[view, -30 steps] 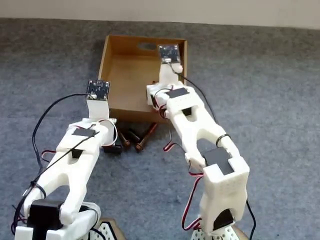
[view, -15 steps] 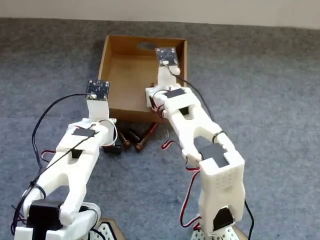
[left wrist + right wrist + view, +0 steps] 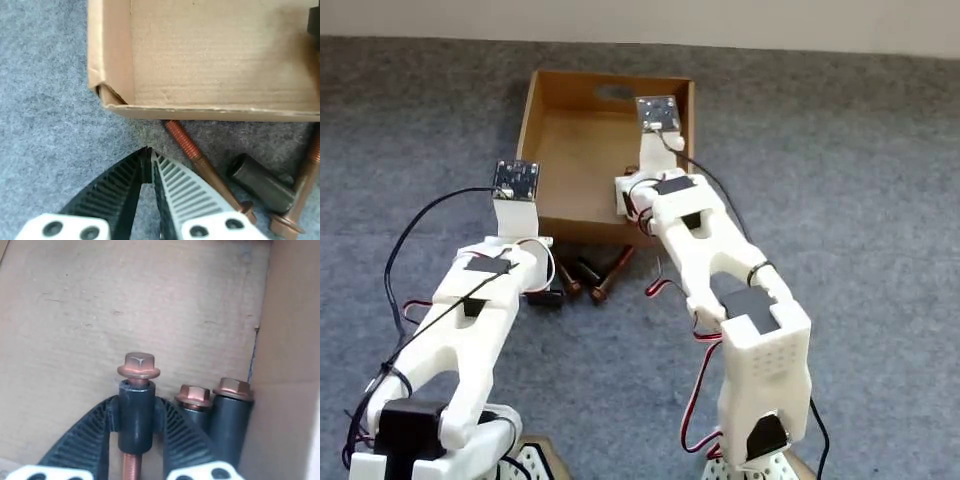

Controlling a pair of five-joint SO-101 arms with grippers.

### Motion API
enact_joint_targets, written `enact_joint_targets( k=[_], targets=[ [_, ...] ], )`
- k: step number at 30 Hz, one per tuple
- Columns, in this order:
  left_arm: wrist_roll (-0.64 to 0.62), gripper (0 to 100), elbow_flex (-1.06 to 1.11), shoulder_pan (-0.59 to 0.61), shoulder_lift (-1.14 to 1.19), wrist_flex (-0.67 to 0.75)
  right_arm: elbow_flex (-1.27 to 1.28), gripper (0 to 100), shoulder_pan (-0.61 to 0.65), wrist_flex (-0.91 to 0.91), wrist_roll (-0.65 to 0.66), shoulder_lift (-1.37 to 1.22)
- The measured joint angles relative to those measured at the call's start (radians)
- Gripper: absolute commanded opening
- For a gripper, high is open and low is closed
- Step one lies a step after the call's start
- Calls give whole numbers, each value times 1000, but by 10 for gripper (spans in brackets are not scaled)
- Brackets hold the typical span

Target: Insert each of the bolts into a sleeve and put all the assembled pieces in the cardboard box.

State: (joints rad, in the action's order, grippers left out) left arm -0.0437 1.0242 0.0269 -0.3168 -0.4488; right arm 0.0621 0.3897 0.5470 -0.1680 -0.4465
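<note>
Where the high view looks down, grey carpet [image 3: 860, 200] covers the whole work surface, with a pale strip [image 3: 740, 18] of room beyond the cardboard box [image 3: 610, 76]. Just outside the box's near wall lie loose bolts [image 3: 613, 272].

Left wrist view: left gripper [image 3: 150, 160] pressed together, empty, over carpet just outside that wall. A bolt [image 3: 197, 157] and a dark sleeve [image 3: 260, 184] lie beside it.

Right wrist view: right gripper [image 3: 136, 412] inside the box, pinching a sleeved bolt [image 3: 138, 365]. Two assembled pieces [image 3: 231, 410] rest against the box's side wall.
</note>
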Motion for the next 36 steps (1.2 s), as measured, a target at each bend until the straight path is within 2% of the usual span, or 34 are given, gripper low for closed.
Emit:
enact_joint_targets(
  k=[2, 7, 18, 20, 23, 28, 36],
  targets=[
    [0, 8, 0, 0, 0, 0, 0, 19, 0, 0, 0, 0],
    [0, 8, 0, 0, 0, 0, 0, 118, 0, 0, 0, 0],
    [0, 8, 0, 0, 0, 0, -14, 120, 0, 0, -2, 2],
    [0, 8, 0, 0, 0, 0, -14, 111, 0, 0, -2, 2],
    [0, 8, 0, 0, 0, 0, -14, 0, 0, 6, -2, 14],
    [0, 8, 0, 0, 0, 0, -12, 6, -12, 78, -2, 94],
    [0, 8, 0, 0, 0, 0, -12, 6, 25, 89, -2, 123]
  ],
)
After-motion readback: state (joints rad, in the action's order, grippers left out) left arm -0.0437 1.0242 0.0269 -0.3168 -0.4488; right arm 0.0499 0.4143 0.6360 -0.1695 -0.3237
